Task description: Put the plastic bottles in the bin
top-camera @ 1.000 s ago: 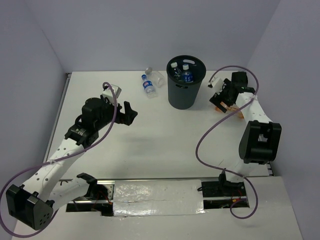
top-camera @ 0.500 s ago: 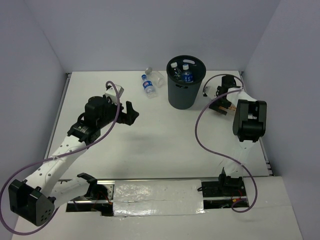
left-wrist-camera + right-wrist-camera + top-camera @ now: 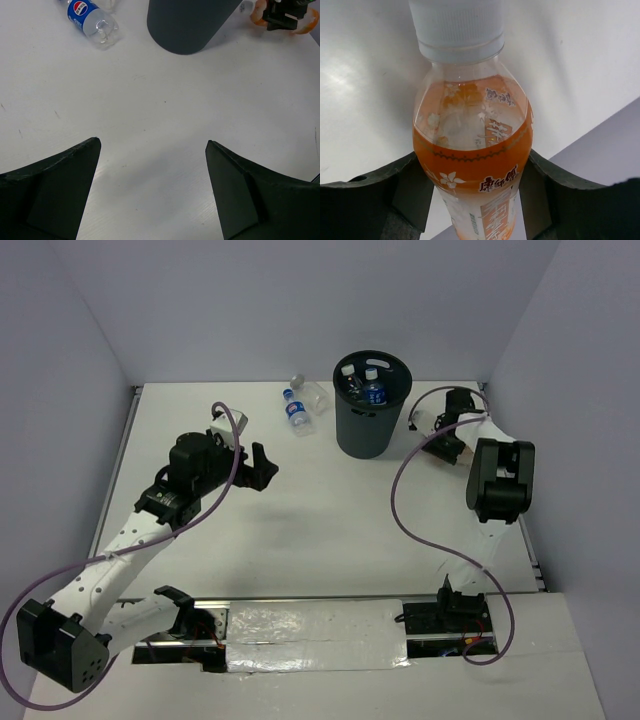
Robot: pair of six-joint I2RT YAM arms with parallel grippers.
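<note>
R gripper (image 3: 472,182) clamped on orange plastic bottle w/ white cap (image 3: 472,150), pads on both sides; at 3 o'clock of tall dk-grey round plastic bin (image 3: 365,432), near it. L gripper (image 3: 152,144) spread wide, nothing btwn fingers, over white table (image 3: 330,530), approx 8 o'clock of bin. Two blue-label bottles (image 3: 373,389) inside bin, caps up. Clear blue-label bottle (image 3: 296,412) + clear pale-cap bottle (image 3: 311,392) lie on table, 9-10 o'clock of bin.
</note>
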